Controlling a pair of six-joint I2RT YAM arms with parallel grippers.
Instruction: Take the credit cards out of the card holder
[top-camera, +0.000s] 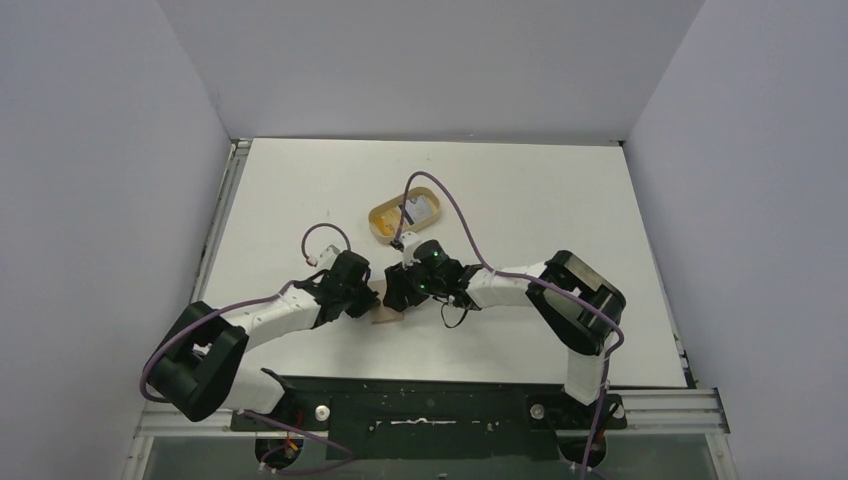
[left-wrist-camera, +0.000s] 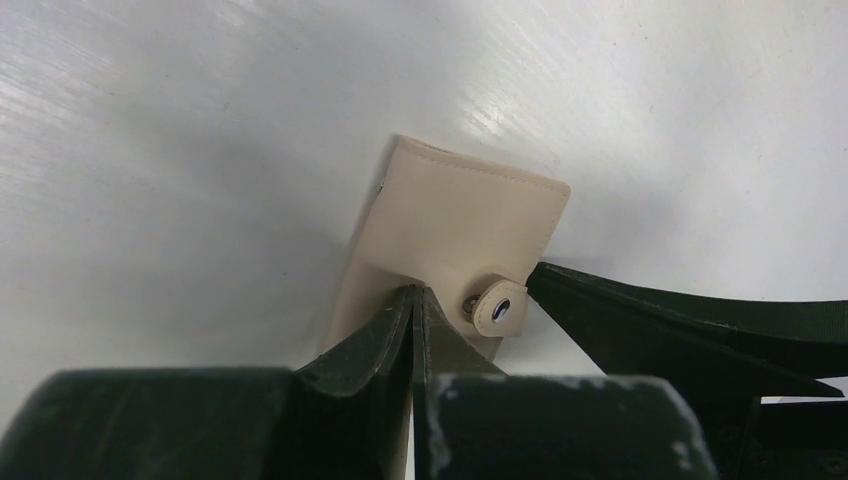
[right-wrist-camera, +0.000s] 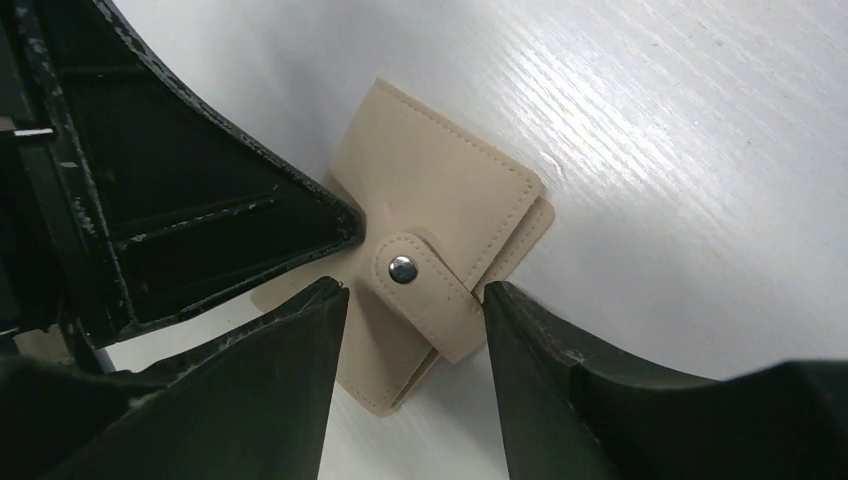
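The card holder (right-wrist-camera: 440, 190) is a tan folded wallet lying on the white table, with its snap tab (right-wrist-camera: 425, 290) unfastened. It also shows in the left wrist view (left-wrist-camera: 460, 215) and as a tan patch in the top view (top-camera: 386, 316). My left gripper (left-wrist-camera: 415, 292) is shut, its tips pressing down on top of the wallet. My right gripper (right-wrist-camera: 412, 290) is open, with one finger on each side of the snap tab, close to it. One whitish-blue credit card (top-camera: 421, 208) lies in the oval tray. Any cards inside the holder are hidden.
The oval tan wooden tray (top-camera: 385, 222) stands just behind the two grippers, at the middle of the table. Both wrists (top-camera: 345, 280) meet over the wallet near the front. Grey walls close in the table on three sides.
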